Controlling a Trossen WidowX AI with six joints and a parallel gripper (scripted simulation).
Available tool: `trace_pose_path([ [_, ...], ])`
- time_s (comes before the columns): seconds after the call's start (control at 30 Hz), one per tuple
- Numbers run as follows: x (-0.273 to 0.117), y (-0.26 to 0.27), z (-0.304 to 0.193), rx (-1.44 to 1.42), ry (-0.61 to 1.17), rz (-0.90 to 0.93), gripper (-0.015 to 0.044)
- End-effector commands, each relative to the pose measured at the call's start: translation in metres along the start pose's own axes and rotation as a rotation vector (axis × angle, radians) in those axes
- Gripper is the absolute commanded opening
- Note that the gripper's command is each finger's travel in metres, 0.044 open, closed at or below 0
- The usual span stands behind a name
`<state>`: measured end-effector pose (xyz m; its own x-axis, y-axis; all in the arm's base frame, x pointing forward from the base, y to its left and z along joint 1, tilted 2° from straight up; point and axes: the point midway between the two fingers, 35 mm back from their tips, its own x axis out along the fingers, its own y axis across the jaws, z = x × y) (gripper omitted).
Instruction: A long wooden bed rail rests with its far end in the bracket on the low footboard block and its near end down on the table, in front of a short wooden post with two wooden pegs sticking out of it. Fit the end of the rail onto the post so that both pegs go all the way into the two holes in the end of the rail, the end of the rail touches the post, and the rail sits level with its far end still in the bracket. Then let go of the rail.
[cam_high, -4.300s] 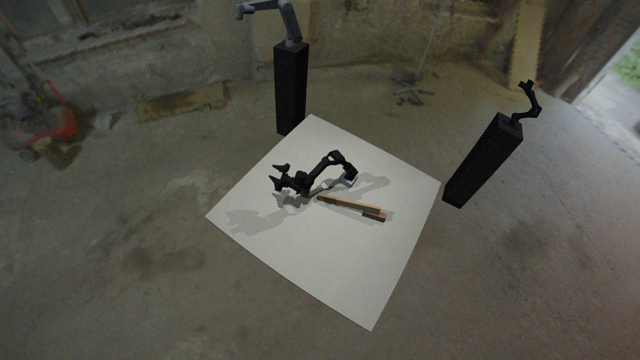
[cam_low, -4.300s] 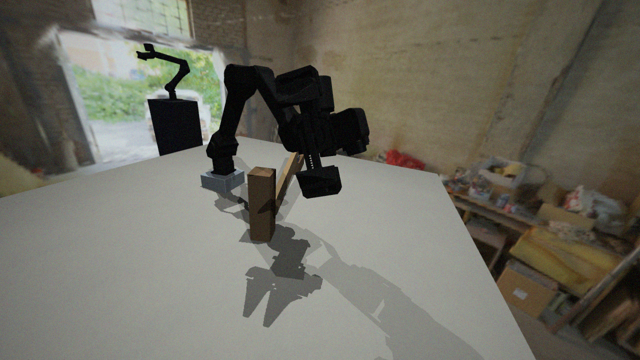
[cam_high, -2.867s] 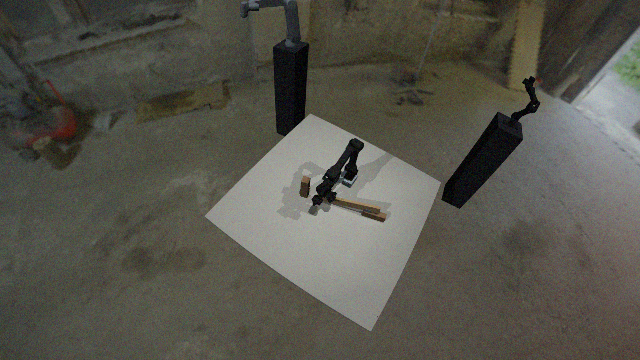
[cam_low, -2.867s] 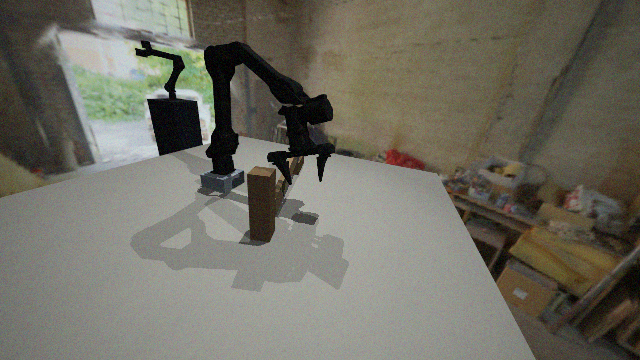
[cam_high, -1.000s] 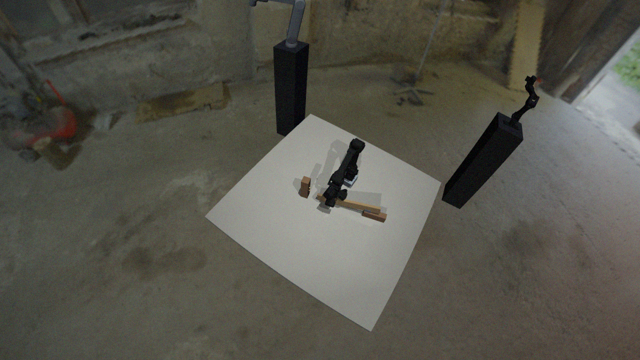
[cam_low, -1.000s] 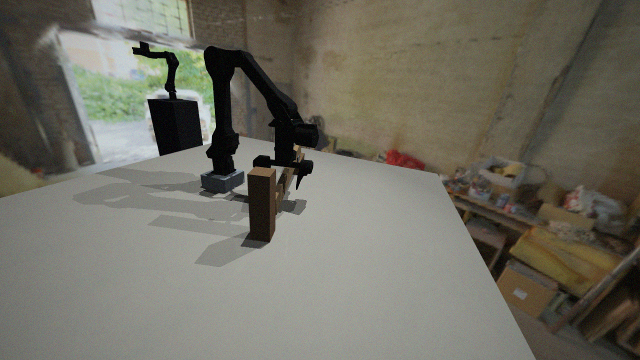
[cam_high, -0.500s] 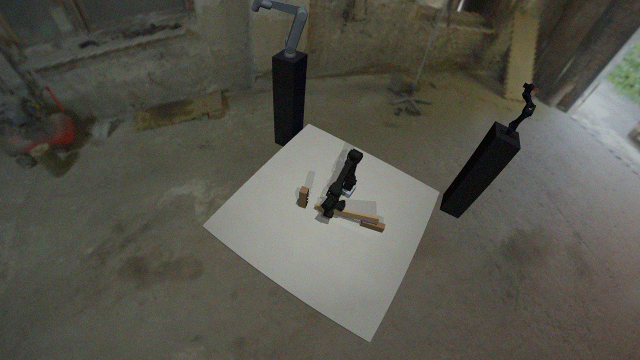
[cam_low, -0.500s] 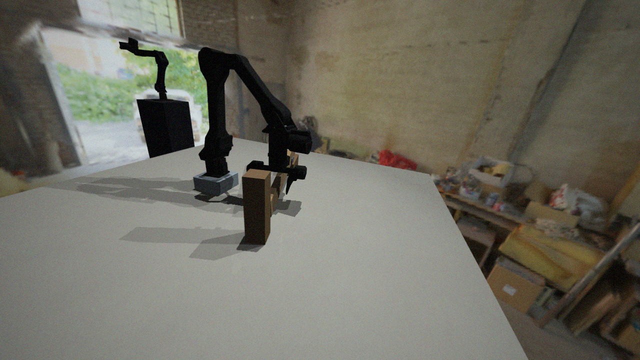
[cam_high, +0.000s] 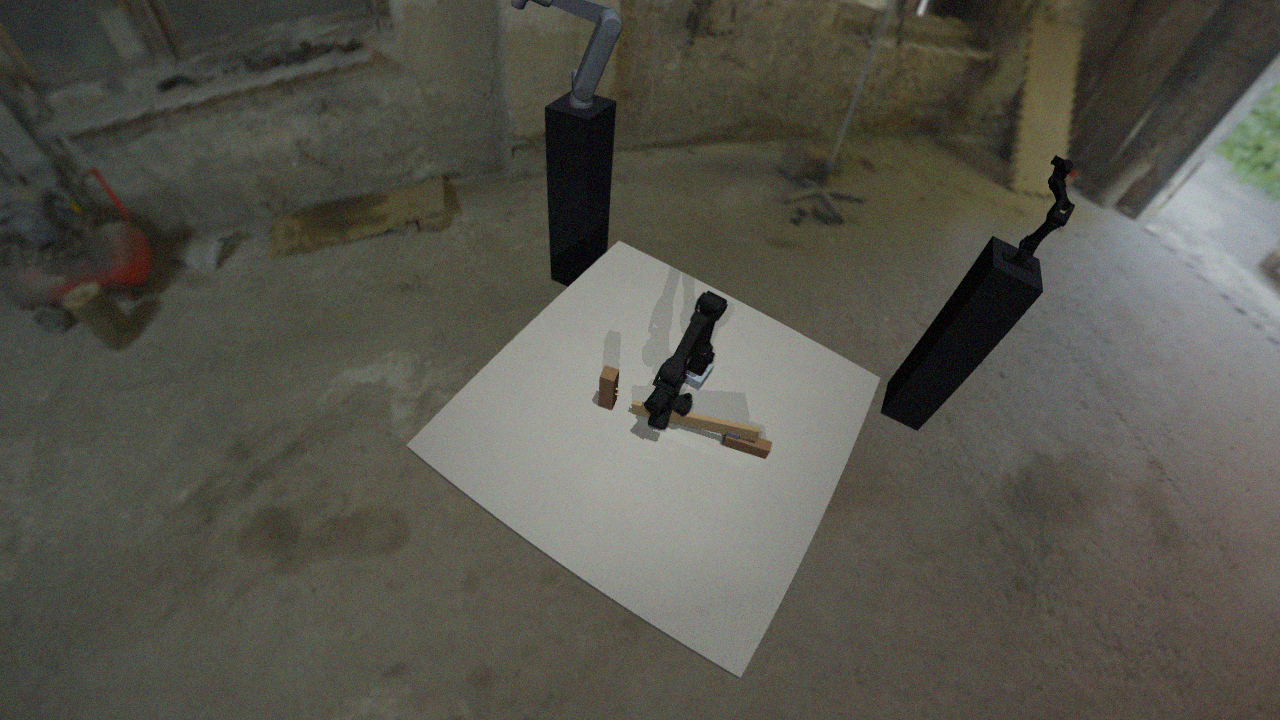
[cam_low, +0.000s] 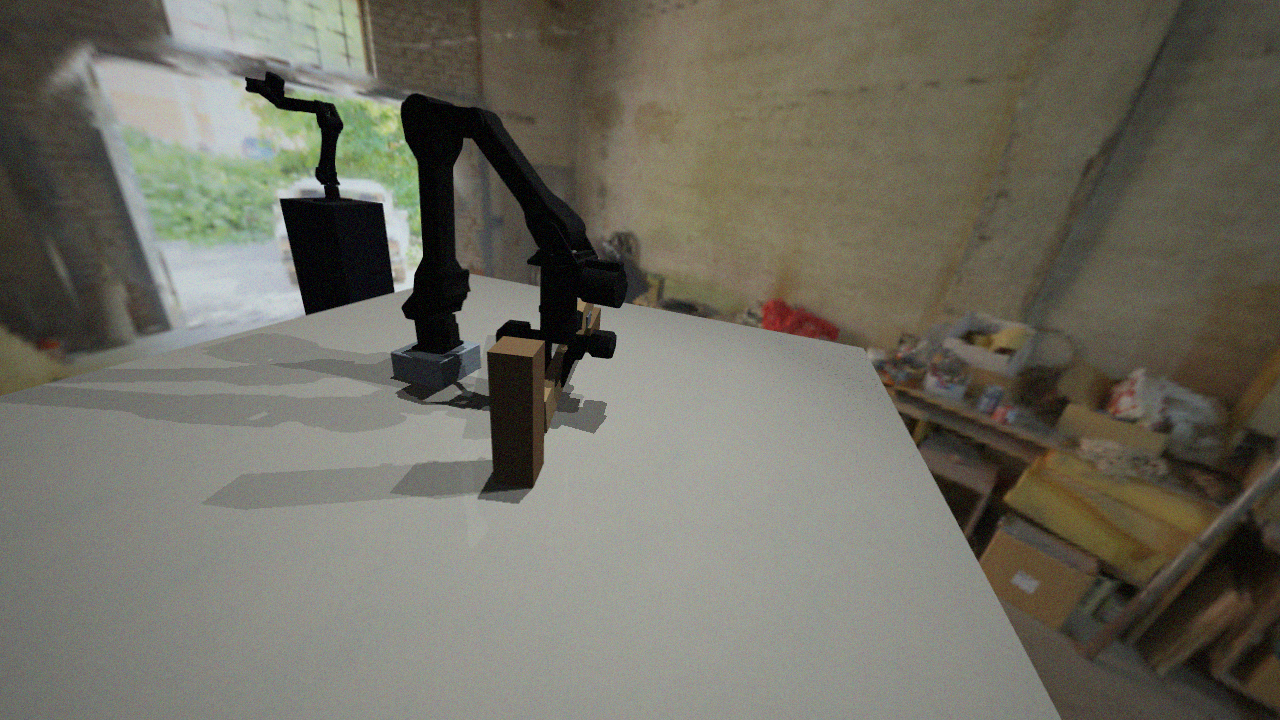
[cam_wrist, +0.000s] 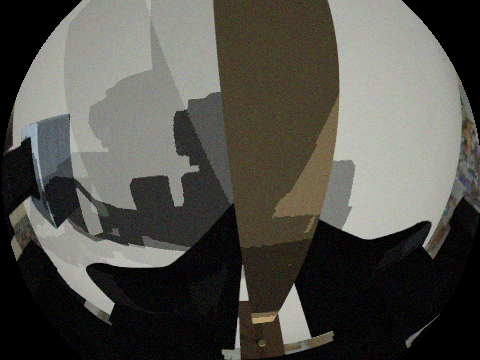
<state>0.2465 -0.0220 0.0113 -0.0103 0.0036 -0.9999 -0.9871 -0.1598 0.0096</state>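
Bed rail (cam_high: 716, 424) (cam_low: 552, 402) (cam_wrist: 280, 125): gripped between the fingers of the pincer (cam_high: 657, 422) (cam_low: 562, 376) (cam_wrist: 258, 208), set in from the counter's (cam_high: 572, 501) (cam_low: 716, 537) (cam_wrist: 395, 100) edges. Near end apart from post (cam_high: 608, 388) (cam_low: 515, 411) (cam_wrist: 247, 330); far-end seating probably in the bracket, partly obscured.

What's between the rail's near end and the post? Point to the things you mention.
In the top view, a short gap separates the rail (cam_high: 716, 424) (cam_wrist: 280, 125) from the post (cam_high: 607, 390) (cam_low: 514, 416) (cam_wrist: 248, 334); the pegs jut into it.
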Motion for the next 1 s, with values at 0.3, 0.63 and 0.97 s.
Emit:
trace_pose_path([
  [0.3,0.001,0.001,0.001,-0.002,-0.005,0.001,0.0],
  [0.63,-0.004,0.0,0.0,-0.002,-0.005,0.001,0.0],
  [0.97,-0.01,-0.001,0.0,-0.002,-0.005,0.001,0.0],
])
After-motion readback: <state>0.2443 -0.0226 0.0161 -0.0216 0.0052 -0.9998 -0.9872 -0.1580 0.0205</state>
